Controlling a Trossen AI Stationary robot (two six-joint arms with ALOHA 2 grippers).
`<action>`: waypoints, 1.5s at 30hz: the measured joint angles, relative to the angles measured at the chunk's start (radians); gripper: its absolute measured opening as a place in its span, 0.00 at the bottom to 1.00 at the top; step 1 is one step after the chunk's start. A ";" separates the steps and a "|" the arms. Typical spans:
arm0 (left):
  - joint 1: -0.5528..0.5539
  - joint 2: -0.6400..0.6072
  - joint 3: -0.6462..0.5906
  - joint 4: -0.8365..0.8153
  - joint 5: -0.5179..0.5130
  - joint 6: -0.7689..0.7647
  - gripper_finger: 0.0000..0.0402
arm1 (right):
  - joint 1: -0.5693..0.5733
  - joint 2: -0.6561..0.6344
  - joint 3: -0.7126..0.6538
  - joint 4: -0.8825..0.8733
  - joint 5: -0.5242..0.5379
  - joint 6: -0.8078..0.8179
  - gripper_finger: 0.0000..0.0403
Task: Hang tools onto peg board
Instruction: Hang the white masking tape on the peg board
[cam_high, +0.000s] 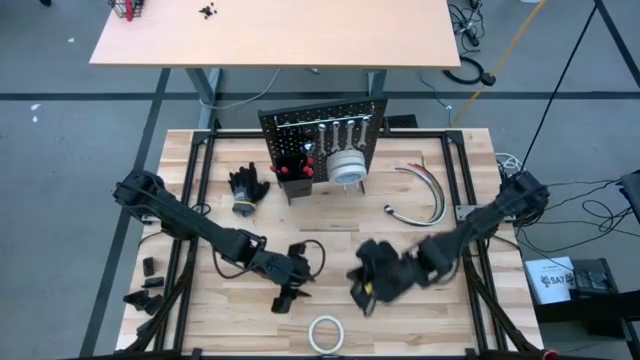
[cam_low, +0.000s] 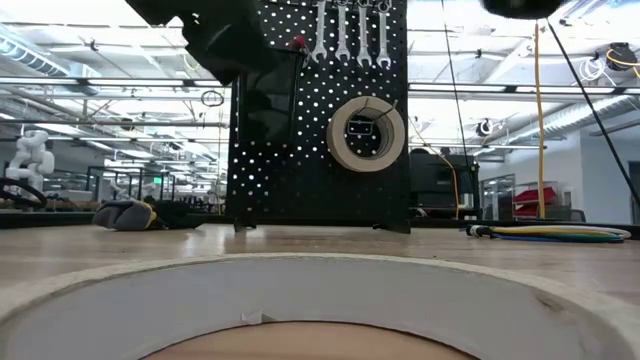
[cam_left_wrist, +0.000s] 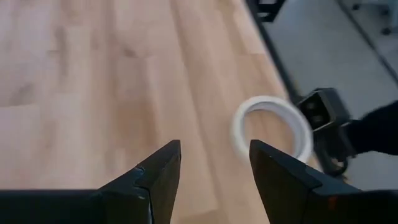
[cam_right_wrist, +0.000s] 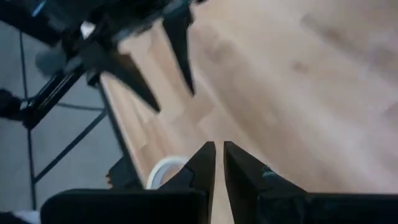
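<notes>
Remaining piece: white tape roll (cam_high: 325, 332), flat on the tabletop (cam_high: 200, 190) right at its near edge, well apart from the peg board (cam_high: 322, 140) at the far side. We judge it light, stiff, a bit slick; best taken across the ring wall, one finger inside the hole, one outside.

Left gripper (cam_high: 284, 296), fingers part open and empty, hovers near the roll on its peg-board side. Right gripper (cam_high: 362, 295), fingers nearly together and holding nothing, hovers near it too.

Risks: the roll sits by the table edge, so a nudge could push it off. Open wood lies between roll and peg board; black glove (cam_high: 246, 187) and hoses (cam_high: 425, 192) flank the route. Peg board already carries wrenches (cam_low: 343, 32) and another tape roll (cam_low: 367, 133).
</notes>
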 joint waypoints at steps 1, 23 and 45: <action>-0.002 0.016 0.000 0.027 0.013 0.000 0.48 | 0.026 0.015 0.000 0.006 0.006 0.032 0.07; -0.221 0.403 0.226 0.124 -0.425 -0.417 0.48 | 0.301 0.243 0.000 0.030 0.024 0.160 0.07; -0.224 0.526 0.332 -0.165 -0.377 -0.495 0.36 | 0.350 0.243 0.000 0.093 0.026 0.150 0.07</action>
